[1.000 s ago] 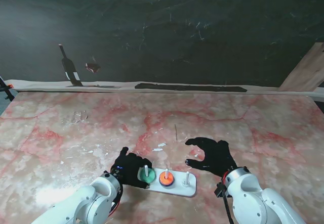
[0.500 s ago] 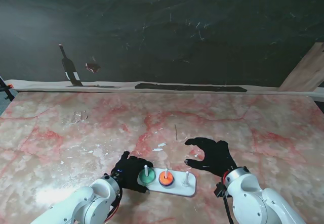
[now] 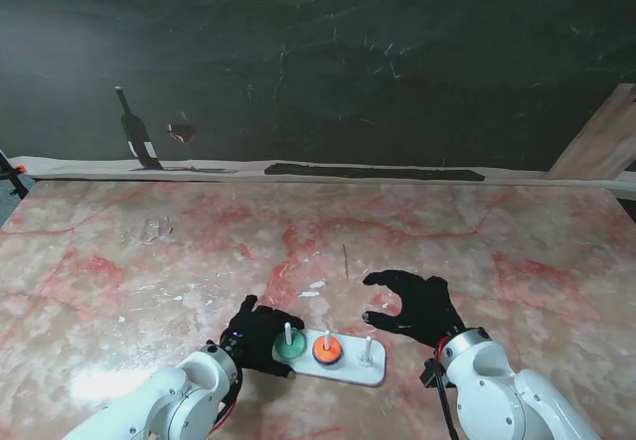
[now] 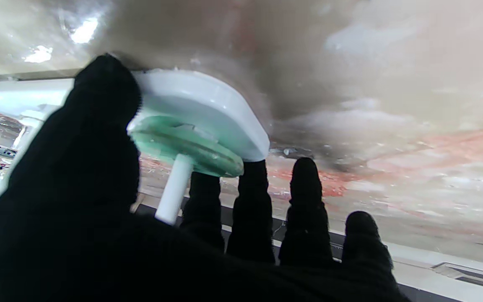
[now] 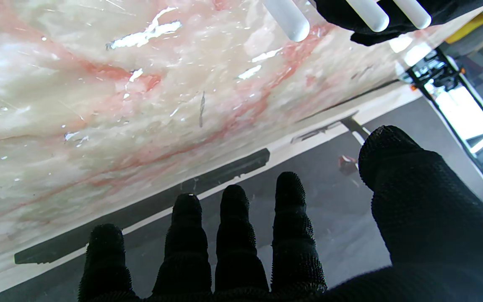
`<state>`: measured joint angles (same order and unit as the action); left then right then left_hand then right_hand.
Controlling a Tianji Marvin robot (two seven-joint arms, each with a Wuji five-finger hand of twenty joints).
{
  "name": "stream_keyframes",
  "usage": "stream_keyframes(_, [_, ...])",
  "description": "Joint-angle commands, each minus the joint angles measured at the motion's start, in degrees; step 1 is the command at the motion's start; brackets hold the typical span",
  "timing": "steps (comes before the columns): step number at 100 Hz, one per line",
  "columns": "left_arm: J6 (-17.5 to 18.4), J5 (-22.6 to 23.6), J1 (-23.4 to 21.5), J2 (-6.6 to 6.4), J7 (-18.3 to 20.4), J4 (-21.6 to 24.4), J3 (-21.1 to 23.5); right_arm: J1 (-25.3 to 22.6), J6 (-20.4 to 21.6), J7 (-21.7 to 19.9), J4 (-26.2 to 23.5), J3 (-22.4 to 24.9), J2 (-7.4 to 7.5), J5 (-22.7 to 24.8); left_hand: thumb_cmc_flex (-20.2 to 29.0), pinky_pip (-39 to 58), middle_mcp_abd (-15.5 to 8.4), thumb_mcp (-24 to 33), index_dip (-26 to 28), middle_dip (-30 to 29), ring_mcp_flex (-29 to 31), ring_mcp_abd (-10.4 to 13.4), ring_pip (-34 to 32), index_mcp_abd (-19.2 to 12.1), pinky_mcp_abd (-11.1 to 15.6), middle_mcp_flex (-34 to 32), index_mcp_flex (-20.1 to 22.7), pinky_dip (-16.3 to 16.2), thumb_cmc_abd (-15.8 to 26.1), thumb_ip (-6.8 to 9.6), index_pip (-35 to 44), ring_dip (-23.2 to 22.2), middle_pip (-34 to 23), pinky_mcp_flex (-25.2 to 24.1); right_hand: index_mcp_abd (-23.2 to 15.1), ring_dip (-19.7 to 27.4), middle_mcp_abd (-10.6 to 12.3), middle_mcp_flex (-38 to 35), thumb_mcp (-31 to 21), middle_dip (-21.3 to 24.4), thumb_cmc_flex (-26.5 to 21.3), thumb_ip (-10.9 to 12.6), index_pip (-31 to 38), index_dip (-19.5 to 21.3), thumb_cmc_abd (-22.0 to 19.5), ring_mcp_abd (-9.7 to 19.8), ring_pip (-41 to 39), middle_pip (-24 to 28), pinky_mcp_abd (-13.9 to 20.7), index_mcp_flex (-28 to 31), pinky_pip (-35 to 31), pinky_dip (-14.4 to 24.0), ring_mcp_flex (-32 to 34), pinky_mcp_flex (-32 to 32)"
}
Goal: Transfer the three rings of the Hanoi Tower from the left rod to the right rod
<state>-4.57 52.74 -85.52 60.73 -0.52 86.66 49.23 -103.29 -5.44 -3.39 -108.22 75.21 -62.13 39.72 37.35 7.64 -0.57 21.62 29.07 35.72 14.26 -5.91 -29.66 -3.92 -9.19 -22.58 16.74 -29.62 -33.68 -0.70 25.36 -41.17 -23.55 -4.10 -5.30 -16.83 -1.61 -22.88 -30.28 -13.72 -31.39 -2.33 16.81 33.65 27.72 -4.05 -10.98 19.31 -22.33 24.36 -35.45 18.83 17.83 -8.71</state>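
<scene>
l wrist: fingers touch green ring, stand hides

The left hand's thumb presses against the white base; a green ring sits on a white rod.

Marble table — white tower base

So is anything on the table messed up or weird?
Nothing looks broken or spilled. The white base lies flat, the green ring sits on the left rod and the orange ring on the middle rod. Only white scuffs and a thin dark streak mark the marble table.
</scene>
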Motion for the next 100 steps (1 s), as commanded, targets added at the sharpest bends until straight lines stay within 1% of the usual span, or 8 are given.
stream_keyframes(1, [-0.2,0.0,-0.2,0.13,0.1,-0.8,-0.3,-0.3,0.0,-0.1,-0.1,-0.1,-0.29,-0.1,1.5,0.2,-0.9,4.2,3.1,2.1,1.8,0.5,-2.5,-4.3,0.6,-4.4,5.2,-1.1,3.1,1.84,6.5,-0.7,-4.1,-0.6,-0.1,-0.2,-0.2,-0.2,1.0,0.5,0.7,0.1,0.3,-0.4,-1.2,-0.1,-0.2,0.1,-0.6,0.4,1.3,1.5,-1.1,-0.8])
stream_keyframes(10, [-0.1,0.1,-0.1,0.17,-0.4,-1.1,-0.5,-0.3,0.0,0.0,0.0,-0.1,-0.32,-0.3,1.8,0.4,-1.3,4.4,3.3,2.4,2.3,0.6,-2.9,-4.8,0.7,-5.4,6.4,-1.6,3.6,1.76,7.4,-0.8,-4.6,-0.6,-0.1,-0.3,-0.1,-0.2,1.1,0.5,0.7,0.1,0.2,-0.4,-1.4,-0.2,-0.2,0.1,-0.6,0.4,1.4,1.6,-1.1,-0.8])
stream_keyframes(33, [-0.6,0.5,-0.2,0.23,-1.0,-1.2,-0.3,-0.2,0.2,-0.1,0.1,0.0,-0.31,-0.6,2.7,1.0,-1.4,4.7,4.1,3.4,3.7,0.9,-4.2,-4.4,0.8,-8.1,10.3,-2.9,4.9,1.59,10.0,-1.2,-6.2,-0.7,0.0,-0.3,-0.1,-0.4,1.4,0.5,0.7,0.1,0.2,-0.5,-1.9,-0.2,-0.3,0.2,-0.4,0.2,1.4,1.8,-1.0,-0.7])
stream_keyframes(40, [-0.7,0.6,-0.2,0.26,-1.2,-1.2,-0.3,-0.2,0.3,-0.1,0.2,-0.1,-0.31,-0.8,3.1,1.5,-1.6,4.5,4.4,3.9,4.4,0.8,-5.0,-4.3,0.9,-9.0,11.8,-3.9,5.4,1.45,11.4,-1.4,-6.9,-0.9,0.0,-0.3,-0.2,-0.4,1.5,0.5,0.8,0.1,0.2,-0.5,-2.0,-0.2,-0.3,0.2,-0.3,0.2,1.4,1.9,-0.9,-0.7])
stream_keyframes(67, [-0.8,0.8,-0.2,0.3,-1.6,-1.4,-0.3,-0.1,0.5,-0.3,0.3,-0.1,-0.3,-1.1,3.7,1.9,-1.5,4.5,4.6,4.5,5.3,1.0,-5.8,-3.8,0.8,-10.2,15.1,-4.8,5.3,1.55,13.5,-1.5,-7.7,-0.7,0.0,-0.3,-0.2,-0.4,1.8,0.5,0.9,0.1,0.1,-0.5,-2.9,-0.2,-0.3,0.1,-0.3,0.1,1.5,2.1,-0.9,-0.6])
stream_keyframes(100, [-1.1,0.9,-0.2,0.3,-1.7,-1.5,-0.4,0.0,0.6,-0.4,0.4,0.0,-0.31,-1.5,6.4,2.2,-1.7,4.1,4.1,4.6,5.5,1.3,-6.1,-4.6,0.9,-10.4,16.9,-5.4,4.3,0.39,15.2,-1.4,-7.7,-0.7,0.0,-0.4,-0.1,-0.4,2.2,0.5,0.9,0.1,0.1,-0.5,-3.5,-0.3,-0.3,0.1,-0.2,0.0,1.6,2.3,-0.8,-0.6])
